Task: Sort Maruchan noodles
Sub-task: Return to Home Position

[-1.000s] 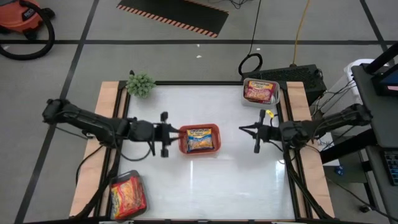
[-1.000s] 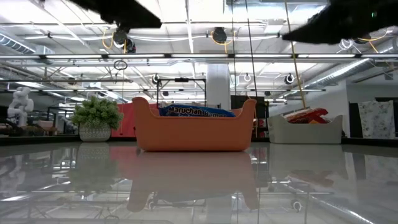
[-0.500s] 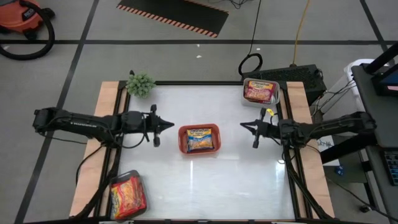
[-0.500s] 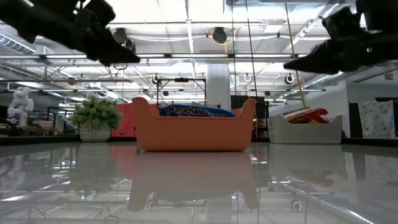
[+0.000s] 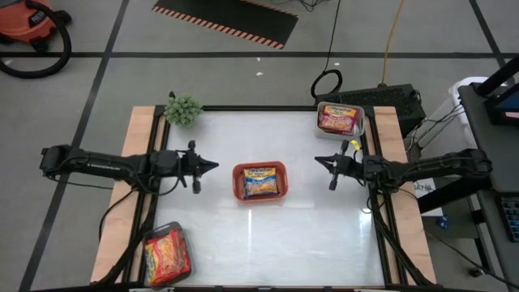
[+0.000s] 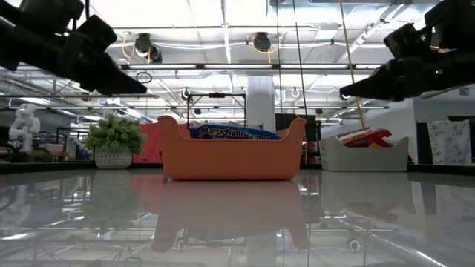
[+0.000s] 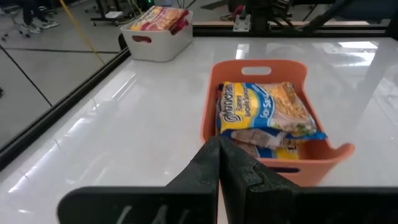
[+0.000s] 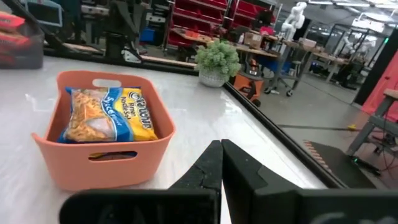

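An orange tray [image 5: 237, 183] stands at the table's middle and holds blue-yellow Maruchan noodles [image 5: 261, 180], lying flat inside it [image 7: 264, 112]. Red-pink packets [image 5: 339, 118] fill a white tray [image 5: 360, 124] at the far right. Orange-red packets [image 5: 165, 256] lie in a tray at the near left corner. My left gripper [image 5: 212, 165] hangs shut to the left of the orange tray, pointing at it, with nothing held. My right gripper [image 5: 318, 160] hangs shut to the right of that tray, also pointing at it. Both are above the table [image 6: 141, 90] [image 6: 343, 95].
A small potted plant [image 5: 183, 109] stands at the far left corner. Bare white tabletop [image 5: 268, 243] lies between the orange tray and the near edge. Wooden strips [image 5: 113, 235] run along the table's left and right sides.
My left gripper has drawn back from the orange tray's left end toward the table's left edge and has come down. My right gripper has come lower too, staying on the tray's right. The trays and packets have not moved.
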`<state>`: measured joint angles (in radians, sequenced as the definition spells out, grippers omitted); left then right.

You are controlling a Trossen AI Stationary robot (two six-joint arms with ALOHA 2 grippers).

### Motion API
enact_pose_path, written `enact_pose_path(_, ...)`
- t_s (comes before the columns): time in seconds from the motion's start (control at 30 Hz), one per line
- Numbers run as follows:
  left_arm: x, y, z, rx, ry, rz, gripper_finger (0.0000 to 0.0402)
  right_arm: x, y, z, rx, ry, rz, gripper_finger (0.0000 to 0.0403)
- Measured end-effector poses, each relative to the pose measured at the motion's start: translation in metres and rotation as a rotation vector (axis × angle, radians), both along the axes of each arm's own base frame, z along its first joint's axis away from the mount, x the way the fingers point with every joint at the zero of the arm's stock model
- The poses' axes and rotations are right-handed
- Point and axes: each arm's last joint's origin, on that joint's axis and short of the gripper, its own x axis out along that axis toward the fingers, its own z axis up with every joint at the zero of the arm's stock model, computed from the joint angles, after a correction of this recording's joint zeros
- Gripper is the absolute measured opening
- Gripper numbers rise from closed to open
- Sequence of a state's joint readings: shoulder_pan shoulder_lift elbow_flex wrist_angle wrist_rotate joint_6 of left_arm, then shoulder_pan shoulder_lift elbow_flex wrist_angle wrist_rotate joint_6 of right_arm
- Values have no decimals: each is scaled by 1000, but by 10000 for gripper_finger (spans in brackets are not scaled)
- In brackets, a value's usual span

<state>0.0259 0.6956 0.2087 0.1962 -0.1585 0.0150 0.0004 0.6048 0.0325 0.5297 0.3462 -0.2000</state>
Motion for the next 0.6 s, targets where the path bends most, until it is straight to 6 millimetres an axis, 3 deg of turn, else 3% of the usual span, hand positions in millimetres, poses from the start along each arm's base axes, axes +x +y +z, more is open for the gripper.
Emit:
enact_pose_path(0.47, -24, -3, -34, 0, -107, -13, 3, -1, 0, -7, 79, 44, -1, 0)
enact_pose_path(0.6, -25, -3, -35, -11, -101, -10, 3, -1, 0, -9, 75, 63, -1, 0)
